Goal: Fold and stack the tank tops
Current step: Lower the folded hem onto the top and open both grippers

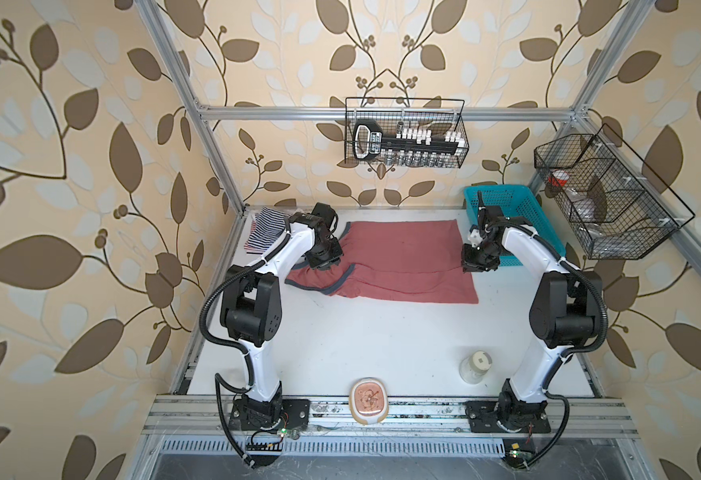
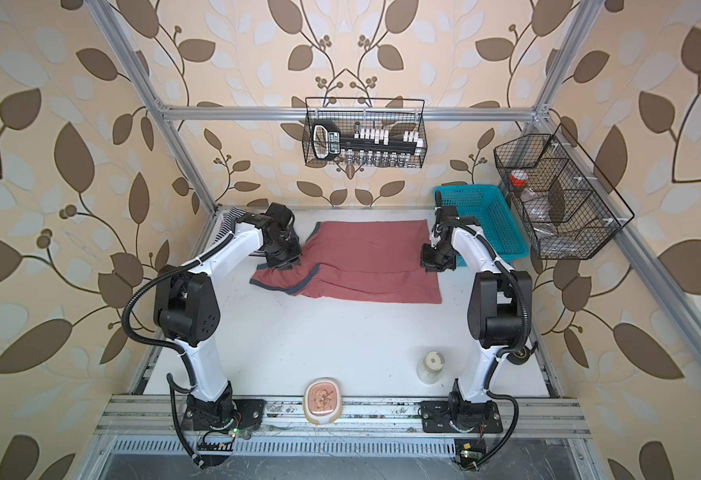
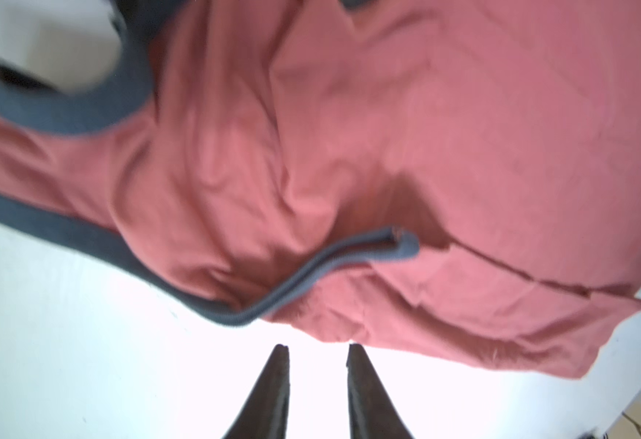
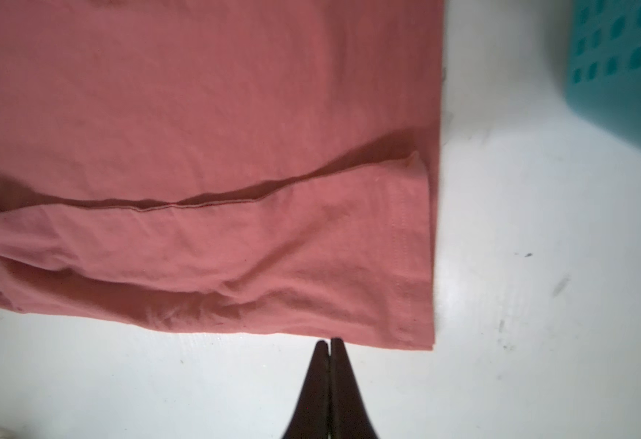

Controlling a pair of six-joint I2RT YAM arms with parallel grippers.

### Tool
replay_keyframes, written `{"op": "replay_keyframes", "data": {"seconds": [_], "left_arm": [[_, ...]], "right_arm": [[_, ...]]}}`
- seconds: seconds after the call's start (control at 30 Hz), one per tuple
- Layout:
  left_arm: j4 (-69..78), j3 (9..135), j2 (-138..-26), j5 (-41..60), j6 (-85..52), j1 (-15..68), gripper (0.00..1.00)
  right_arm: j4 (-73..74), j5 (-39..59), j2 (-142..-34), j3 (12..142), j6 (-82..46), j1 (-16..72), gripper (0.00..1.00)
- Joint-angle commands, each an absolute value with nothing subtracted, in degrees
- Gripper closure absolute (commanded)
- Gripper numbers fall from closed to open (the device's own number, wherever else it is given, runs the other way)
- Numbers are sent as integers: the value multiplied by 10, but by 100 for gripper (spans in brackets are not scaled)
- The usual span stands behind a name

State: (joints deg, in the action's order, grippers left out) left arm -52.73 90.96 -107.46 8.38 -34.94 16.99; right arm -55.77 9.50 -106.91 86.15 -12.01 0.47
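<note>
The dusty red tank top [image 1: 402,257] [image 2: 373,257] lies spread at the back of the white table. Its near long edge is folded over, and the dark trim [image 3: 311,270] curls at the left end. A navy-and-white striped tank top [image 1: 263,230] [image 2: 232,216] lies folded on a stack in the back left corner, partly behind the left arm. My left gripper [image 1: 323,266] [image 3: 317,347] hovers over the strap end, open with nothing between its fingers. My right gripper [image 1: 475,268] [image 4: 328,341] is shut and empty at the hem [image 4: 417,266] end, off the cloth.
A teal basket [image 1: 515,216] [image 4: 622,68] stands at the back right beside the right arm. A clear jar [image 1: 475,365] and a beige dish [image 1: 368,401] sit near the front edge. Wire baskets [image 1: 404,133] [image 1: 606,199] hang on the frame.
</note>
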Motion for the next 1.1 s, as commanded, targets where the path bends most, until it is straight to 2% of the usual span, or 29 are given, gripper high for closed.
{"op": "replay_keyframes", "data": {"seconds": [0.0, 0.1, 0.33, 0.67, 0.8, 1.07], "left_arm": [[-524, 860, -1073, 90, -338, 193, 76], [-497, 839, -1091, 111, -346, 198, 76], [-482, 850, -1142, 76, -350, 197, 70], [-503, 852, -1180, 34, -342, 197, 70], [-505, 803, -1169, 37, -346, 197, 74], [-504, 689, -1101, 39, -353, 198, 71]], "right_arm": [[-527, 135, -1081, 813, -97, 10, 100], [-518, 141, -1098, 797, -90, 16, 100], [-512, 137, -1124, 782, -83, 28, 100], [-497, 102, -1145, 745, -83, 25, 100], [-504, 76, -1136, 729, -84, 18, 97], [-503, 47, -1090, 656, -99, 0, 90]]}}
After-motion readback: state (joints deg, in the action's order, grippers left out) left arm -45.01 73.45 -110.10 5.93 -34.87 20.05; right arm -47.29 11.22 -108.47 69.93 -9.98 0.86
